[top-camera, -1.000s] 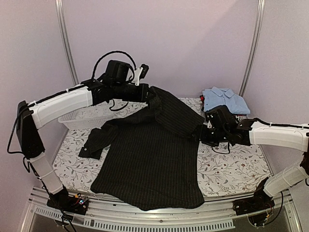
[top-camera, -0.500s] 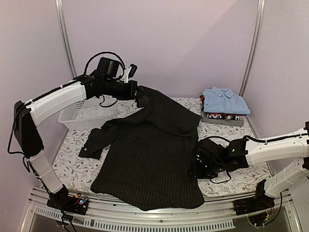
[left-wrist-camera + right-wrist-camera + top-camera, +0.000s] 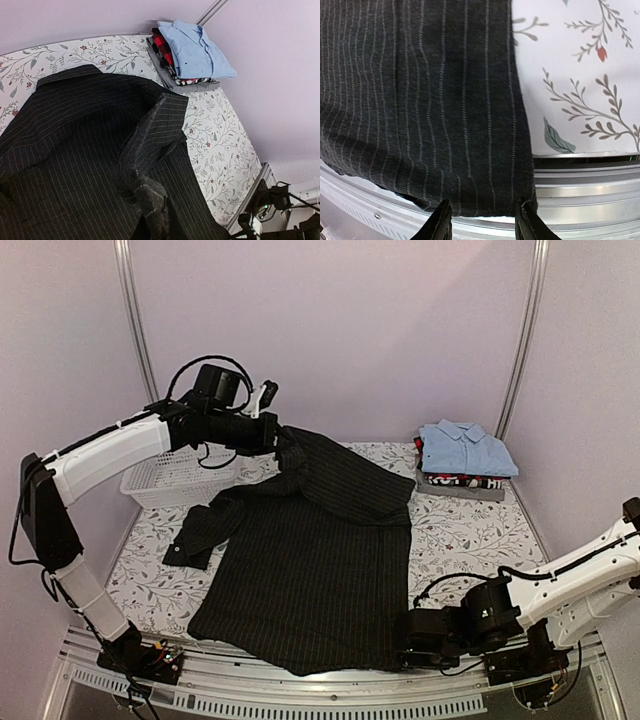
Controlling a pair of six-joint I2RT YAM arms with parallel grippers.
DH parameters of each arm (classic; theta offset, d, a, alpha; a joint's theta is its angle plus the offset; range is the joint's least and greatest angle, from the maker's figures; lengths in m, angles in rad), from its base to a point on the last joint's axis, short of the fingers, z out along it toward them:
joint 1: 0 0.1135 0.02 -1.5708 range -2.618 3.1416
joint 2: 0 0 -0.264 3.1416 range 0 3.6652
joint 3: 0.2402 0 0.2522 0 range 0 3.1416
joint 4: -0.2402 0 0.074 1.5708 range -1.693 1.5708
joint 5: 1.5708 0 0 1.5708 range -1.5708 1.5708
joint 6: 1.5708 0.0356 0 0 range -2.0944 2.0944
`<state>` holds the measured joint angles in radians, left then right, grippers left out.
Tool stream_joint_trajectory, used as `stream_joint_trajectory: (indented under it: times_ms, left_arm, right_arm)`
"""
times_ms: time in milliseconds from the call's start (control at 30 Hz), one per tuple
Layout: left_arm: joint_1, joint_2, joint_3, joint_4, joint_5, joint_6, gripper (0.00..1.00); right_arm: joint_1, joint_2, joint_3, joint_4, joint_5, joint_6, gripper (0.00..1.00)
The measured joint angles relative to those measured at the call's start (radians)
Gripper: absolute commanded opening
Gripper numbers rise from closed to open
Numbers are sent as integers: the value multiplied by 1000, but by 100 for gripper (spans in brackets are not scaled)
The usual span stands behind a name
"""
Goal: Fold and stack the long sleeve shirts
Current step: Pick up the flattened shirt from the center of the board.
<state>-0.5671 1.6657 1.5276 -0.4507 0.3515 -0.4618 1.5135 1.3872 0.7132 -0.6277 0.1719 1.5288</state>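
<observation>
Two shirts are in play. At the far left a basket (image 3: 165, 480) sits on the desk (image 3: 480, 560), behind a trailing sleeve. Just right of it the left end effector (image 3: 278, 435) is clamped on the black shirt (image 3: 310, 570), holding a bunch of its upper part raised above the desk. In the wrist view that cloth hangs as a limp, twisted rope; whether it is sleeve or shoulder I cannot tell. The rest of the shirt lies flat across the middle of the desk, with the hem overhanging the near edge.

At the hem's near right corner the right end effector (image 3: 484, 222) sits low. Its fingertips (image 3: 442, 222) stand apart, one on each side of the corner, with nothing pinched that I can see. Far right, at the back, the blue shirt (image 3: 465, 448) lies folded on top of a small pile, right next to the black one.

The black shirt should handle as light, soft and wholly limp. It will likely sag from any single hold, and dragging it could rumple the flat part. Hemmed corners, shoulder seams and the collar look like the firmest places to grab. The overhanging corner should let a finger get beneath it. The risks there are catching one layer only, or sliding off the thin edge.
</observation>
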Motion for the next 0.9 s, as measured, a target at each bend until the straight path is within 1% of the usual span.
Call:
stream_joint_trajectory:
  times_ms: [333, 433, 600, 667, 767, 900]
  left_arm:
    - [1, -15, -8, -4, -1, -10, 0]
    - [1, -16, -8, -8, 0, -10, 0]
    - [1, -16, -5, -21, 0, -10, 0]
    - [1, -16, 2, -30, 0, -10, 0]
    - [2, -16, 33, -50, -4, -10, 0]
    - [20, -18, 94, -76, -23, -10, 0]
  right_arm:
    - [29, -107, -151, 104, 18, 166, 41]
    - [31, -112, -159, 124, 34, 183, 33]
    - [31, -89, -154, 146, 51, 186, 11]
    - [31, -57, -121, 116, 55, 181, 5]
    - [33, 10, -18, 43, 61, 174, 2]
    - [37, 94, 101, 5, 61, 138, 0]
